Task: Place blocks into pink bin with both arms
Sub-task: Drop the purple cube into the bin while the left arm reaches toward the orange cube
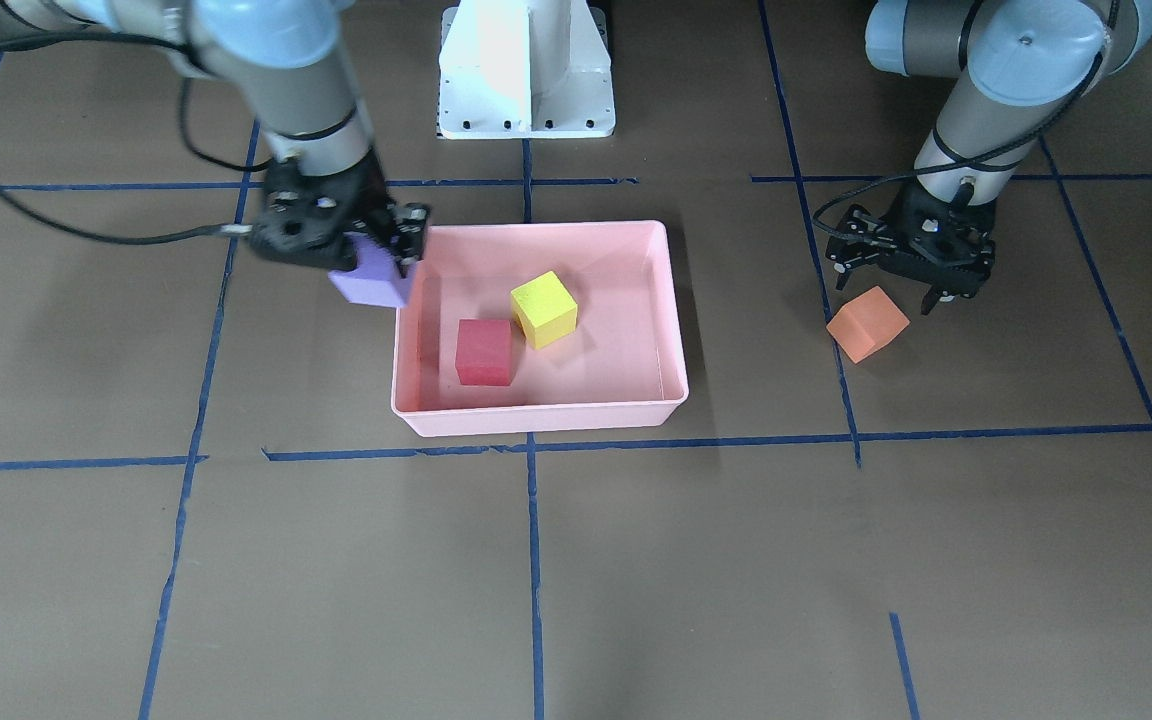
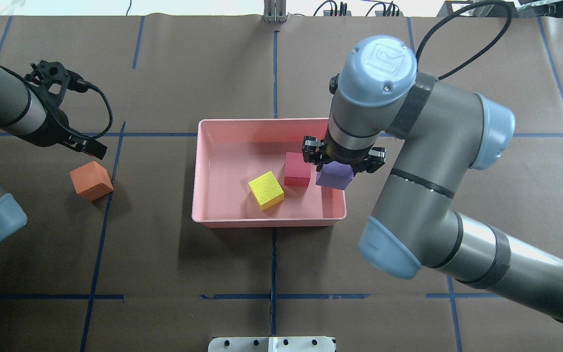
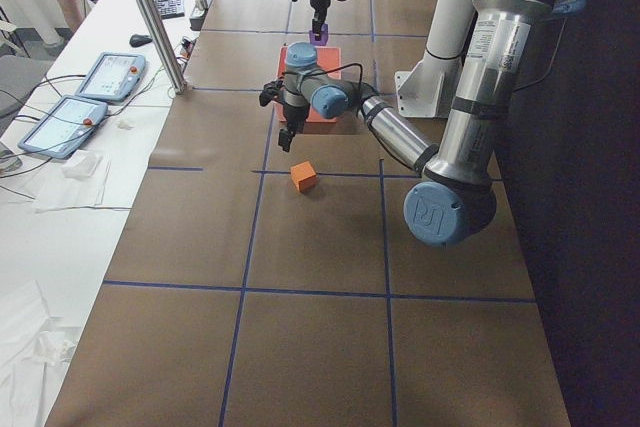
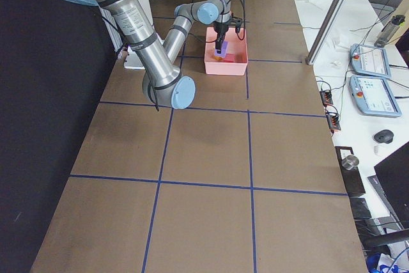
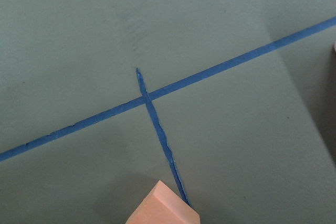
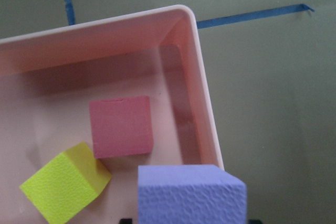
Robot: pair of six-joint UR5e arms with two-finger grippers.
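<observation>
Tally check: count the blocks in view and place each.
4. The red block and yellow block lie in the pink bin; the purple block is held in the right pincer over the bin's edge; the orange block sits on the table near the left pincer. None looks hidden.

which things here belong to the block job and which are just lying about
Job: pink bin; red block and yellow block inside it; purple block held in the right claw; orange block by the open left claw.

Lying about: white pedestal; blue tape lines; teach pendants.
</observation>
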